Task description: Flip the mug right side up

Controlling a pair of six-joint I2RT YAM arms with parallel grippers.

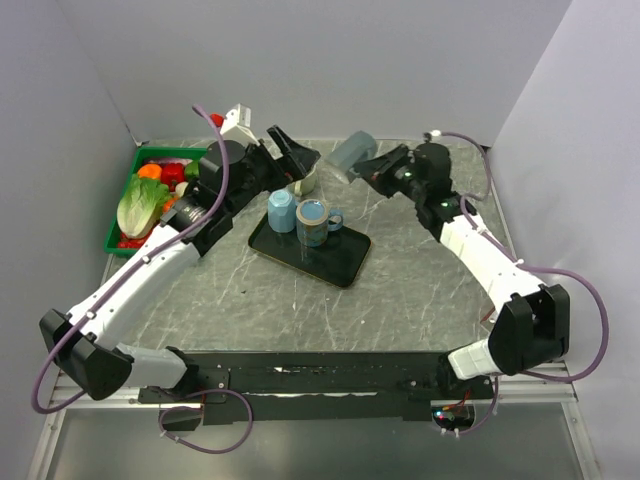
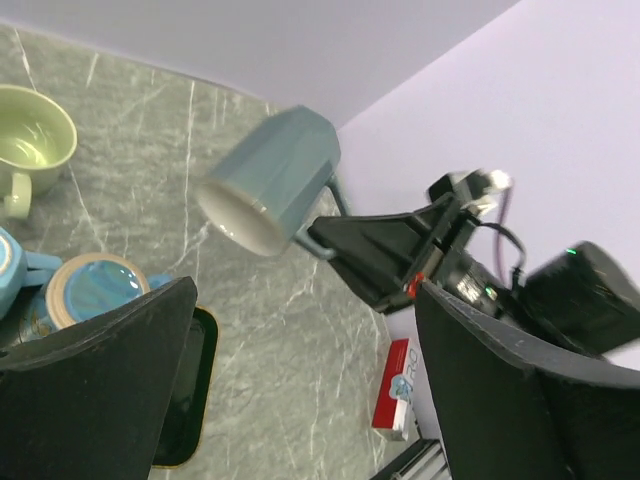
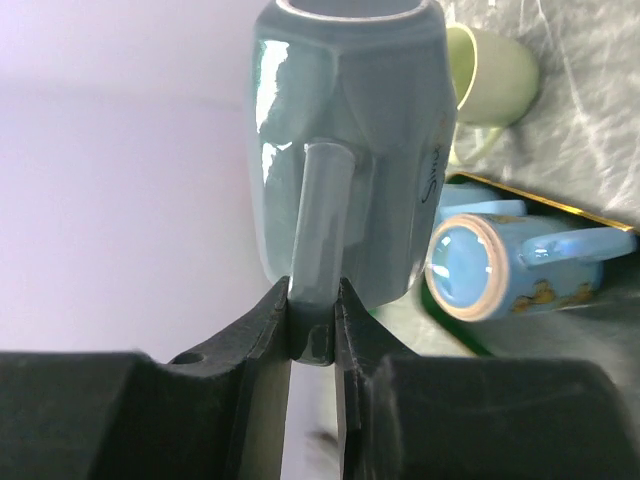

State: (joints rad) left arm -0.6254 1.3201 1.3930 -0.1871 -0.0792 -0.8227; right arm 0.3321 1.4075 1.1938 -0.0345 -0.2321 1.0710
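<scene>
The grey-blue mug (image 1: 350,155) hangs in the air above the back of the table, tilted on its side with its base towards the left arm. My right gripper (image 1: 367,170) is shut on its handle (image 3: 322,250), and the jaws pinch the handle's lower end in the right wrist view (image 3: 313,330). The mug (image 2: 275,185) also shows in the left wrist view, base down-left. My left gripper (image 1: 297,152) is open and empty, just left of the mug and apart from it; its jaws stand wide apart in the left wrist view (image 2: 305,400).
A black tray (image 1: 345,262) in the middle holds an upside-down blue mug (image 1: 281,210) and an upside-down blue patterned mug (image 1: 313,222). A pale green mug (image 1: 305,183) stands behind the tray. A green basket (image 1: 118,240) of vegetables sits at the left. A red box (image 2: 398,390) lies by the right wall.
</scene>
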